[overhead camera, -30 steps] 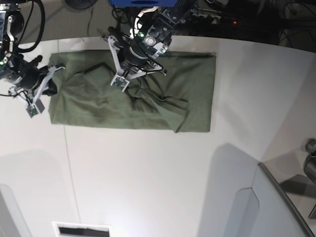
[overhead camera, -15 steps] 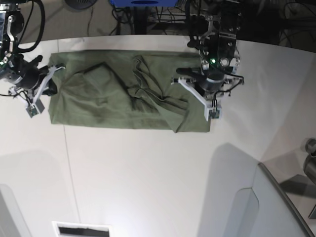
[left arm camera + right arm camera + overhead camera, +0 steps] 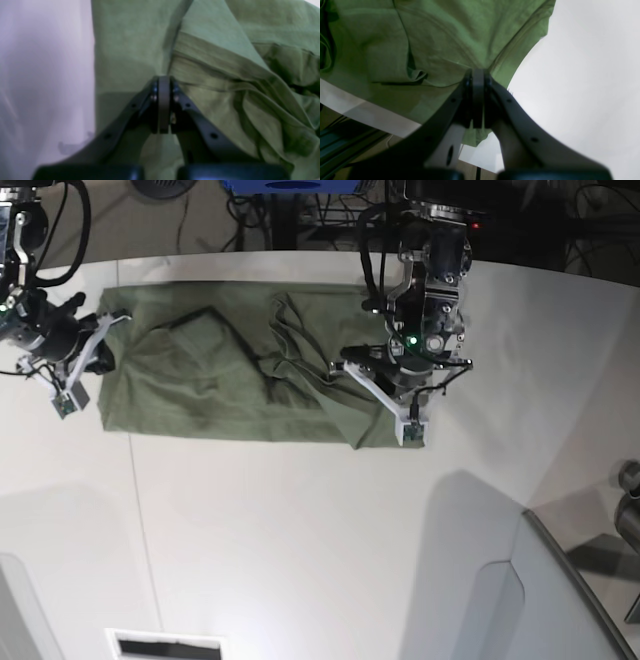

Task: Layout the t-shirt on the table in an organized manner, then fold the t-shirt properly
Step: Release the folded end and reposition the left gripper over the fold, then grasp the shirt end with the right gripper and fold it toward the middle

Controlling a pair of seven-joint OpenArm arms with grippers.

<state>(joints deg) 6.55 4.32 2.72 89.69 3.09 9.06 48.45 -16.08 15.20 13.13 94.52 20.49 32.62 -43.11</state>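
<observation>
The t-shirt lies as a rumpled band across the far side of the table. The right claw, jaws closed, pinches cloth at the shirt's left end, apparently anchoring it. The left claw, jaws together, sits over the right end; whether it grips fabric cannot be told.

a large matte white table with a curved far edge carries everything here. a thin seam line runs near to far across its left part. an olive-green t-shirt lies directly on it at the far side, spread wide as a rough rectangle, wrinkled and bunched toward its middle and right. the tabletop's near half shows soft shadows, the seam line and a white-framed dark slot at the near edge.
</observation>
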